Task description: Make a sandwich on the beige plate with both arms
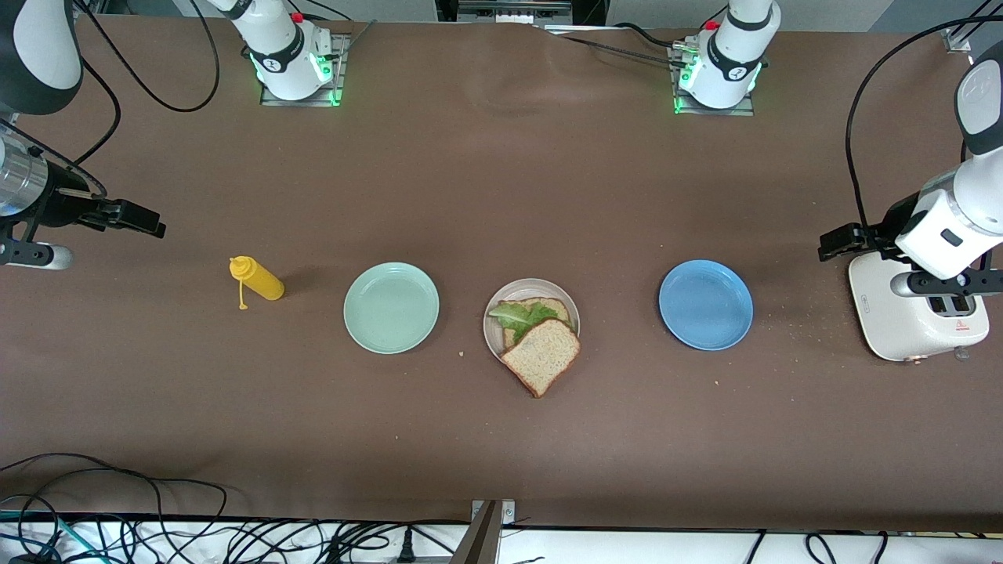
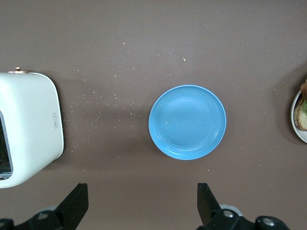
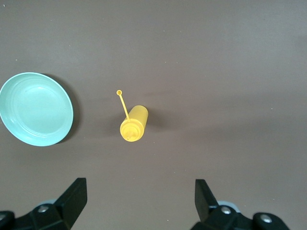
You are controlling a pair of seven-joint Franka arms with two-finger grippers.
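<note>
At the right arm's end of the brown desk (image 1: 501, 196) the right gripper (image 1: 133, 217) hangs in the air over bare desk, its fingers (image 3: 72, 199) spread wide apart and holding nothing, and the arm waits there. A yellow squeeze bottle (image 1: 257, 280) stands upright near it, cap hanging loose on its strap. Next along the row comes the mint-green plate (image 1: 391, 307), bare. In the middle sits the beige plate (image 1: 494, 333) with the sandwich on it: a lower bread slice (image 1: 542, 305), a crinkled green lettuce leaf (image 1: 520, 316) lying on that, and a top bread slice (image 1: 542, 356) laid askew, covering only part of the lettuce and overhanging the plate's rim on the side nearer the front camera. A blue plate (image 1: 705, 305) follows, also bare, with crumbs scattered on the desk around it. At the left arm's end stands a white toaster (image 1: 909, 325); the left gripper (image 1: 840, 243) hovers beside it, over the desk between toaster and blue plate, its fingers (image 2: 207, 201) set well apart and holding nothing
</note>
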